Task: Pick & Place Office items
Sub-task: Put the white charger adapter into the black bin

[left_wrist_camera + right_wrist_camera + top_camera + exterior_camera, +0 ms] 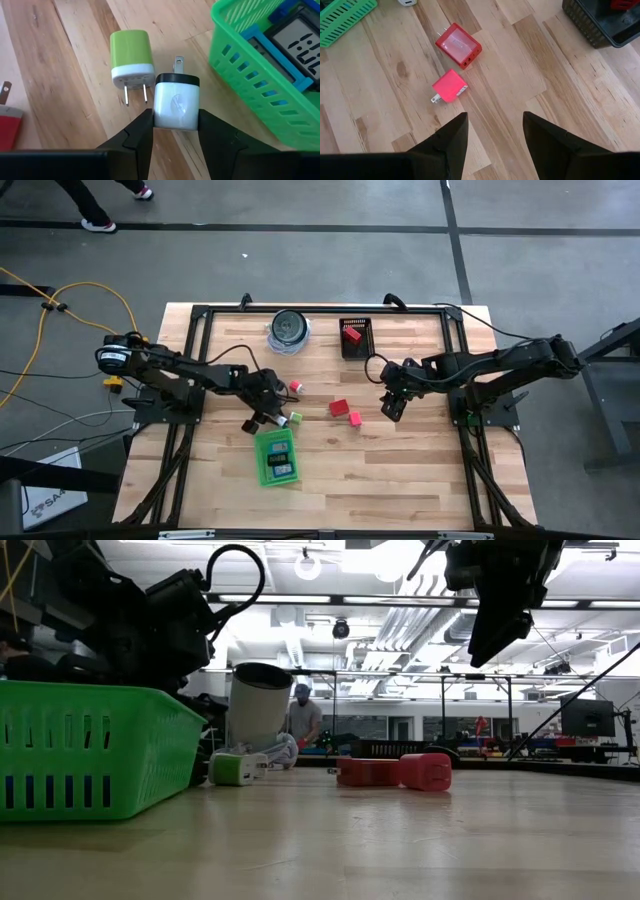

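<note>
My left gripper is shut on a white charger plug with a black pronged end, just beyond the green tray's far edge. A green-and-white plug lies flat on the table right beside it. A red plug and a pink plug lie mid-table. My right gripper is open and hovers just right of them, raised above the table. Another red-and-white piece lies farther back. My left gripper pinches the white plug by the two opposite sides of its white body, between the two fingers. Its black end with the prongs points away from the fingers. I cannot tell whether the plug rests on the table or hangs just above it.
The green tray holds blue-framed clock pieces. A round clear-and-dark container and a black basket with a red item stand near the far edge. People show in the room beyond the table.
</note>
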